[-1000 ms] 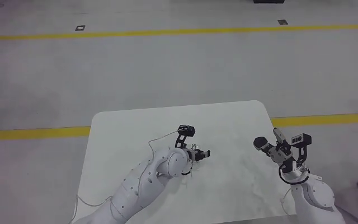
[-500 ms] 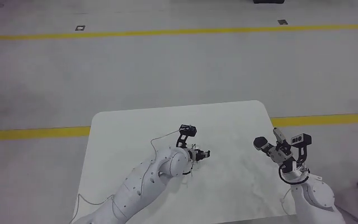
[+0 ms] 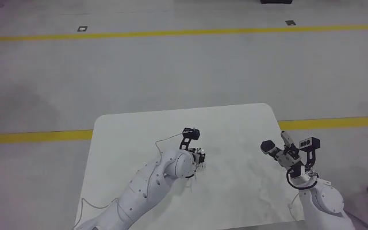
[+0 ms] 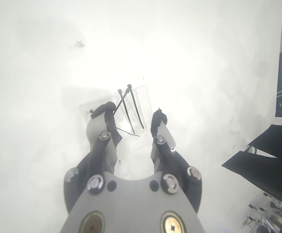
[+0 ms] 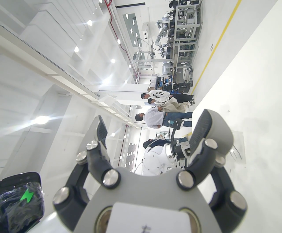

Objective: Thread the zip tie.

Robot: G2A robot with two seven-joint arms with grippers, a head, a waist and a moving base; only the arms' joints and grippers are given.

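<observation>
Zip ties (image 4: 135,106) lie on a clear tray (image 4: 142,97) on the counter (image 3: 241,184), between and just past my wide-open left jaws. Right jaws, at the counter's three o'clock, gape empty.

A robotics lab hall: yellow floor lines (image 3: 172,33), equipment racks (image 5: 186,19), other robot arms (image 5: 162,23).

Left gripper (image 4: 134,112) jaws apart, arm stretched forward; right gripper (image 5: 152,120) jaws apart, forearm upright
</observation>
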